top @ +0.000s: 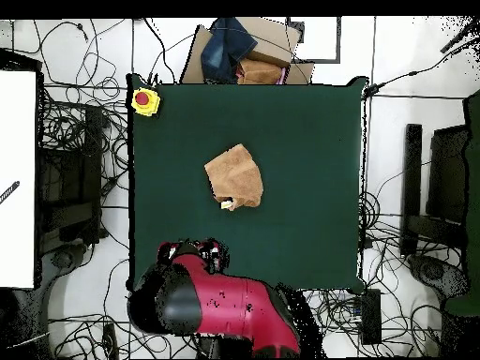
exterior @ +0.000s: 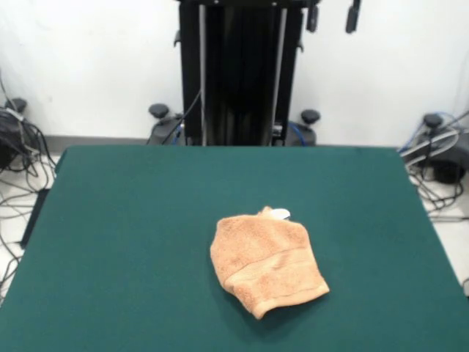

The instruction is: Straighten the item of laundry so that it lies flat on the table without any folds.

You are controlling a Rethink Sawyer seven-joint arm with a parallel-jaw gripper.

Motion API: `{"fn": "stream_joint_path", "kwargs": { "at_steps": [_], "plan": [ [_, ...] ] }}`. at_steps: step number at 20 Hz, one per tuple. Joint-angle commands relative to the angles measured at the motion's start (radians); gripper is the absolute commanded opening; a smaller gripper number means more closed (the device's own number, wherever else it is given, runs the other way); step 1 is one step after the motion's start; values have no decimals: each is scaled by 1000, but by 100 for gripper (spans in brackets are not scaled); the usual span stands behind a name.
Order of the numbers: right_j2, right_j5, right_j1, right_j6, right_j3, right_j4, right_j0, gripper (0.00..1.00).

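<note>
Presently, nearest the front camera: the towel [exterior: 267, 262], peach-orange terry, bunched and folded over itself, lies on the table [exterior: 124, 235] a little toward the near edge, clear of all four edges; one woven band stripe crosses its lower part, and a small white tag [exterior: 281, 214] shows at its far side. Beyond it, bare green surface runs to the far edge. At that far edge, overhead, the red and black arm [top: 220, 305] stands drawn back, its gripper [top: 214, 255] over the table's edge, well apart from the towel; its fingers are spread. A yellow box with a red button [top: 144, 99] sits at one near corner.
</note>
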Motion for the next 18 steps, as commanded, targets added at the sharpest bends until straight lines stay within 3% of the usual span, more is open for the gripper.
{"fn": "stream_joint_path", "kwargs": {
  "at_steps": [1, 12, 18],
  "plan": [
    [99, -185, 213, 99, 2, -67, -33, 100],
    [102, -317, 412, 91, -106, -124, -85, 100],
    [95, -347, 464, 99, -148, -148, -100, 100]
  ]
}}
